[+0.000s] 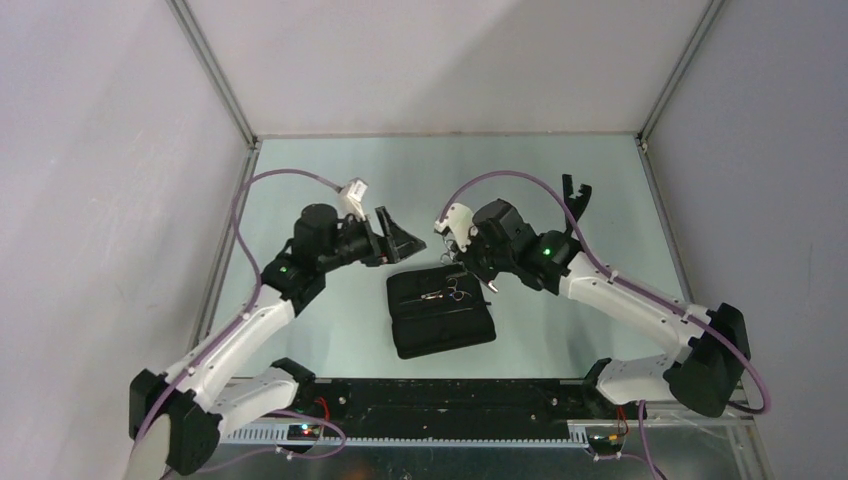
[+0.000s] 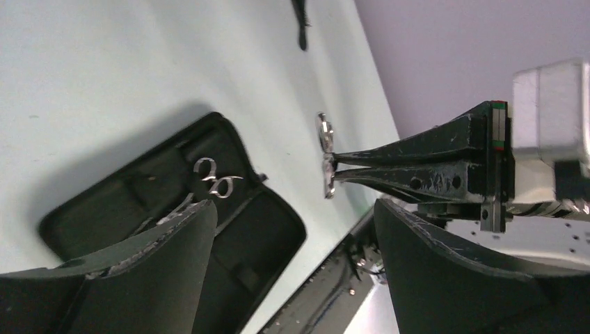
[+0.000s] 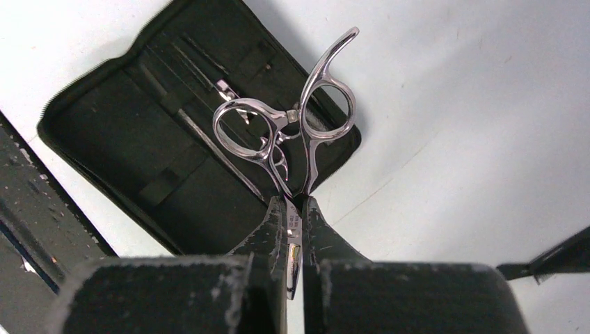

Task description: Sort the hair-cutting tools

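My right gripper is clamped tight on the blades of one pair of scissors, rings outward, over the far edge of the open black case. The case lies mid-table, toward the near edge. The second scissors lie inside it. The comb sits toward the far right corner. My left gripper is spread wide, holding nothing.

A pale grey-green worktop fills the middle, matte, under soft, even light. Plain lilac-grey walls close it in: the back wall at 12 o'clock, the left wall at 9, the right wall at 3. Slim aluminium strips line the corners. A black rail edges it at 6 o'clock.
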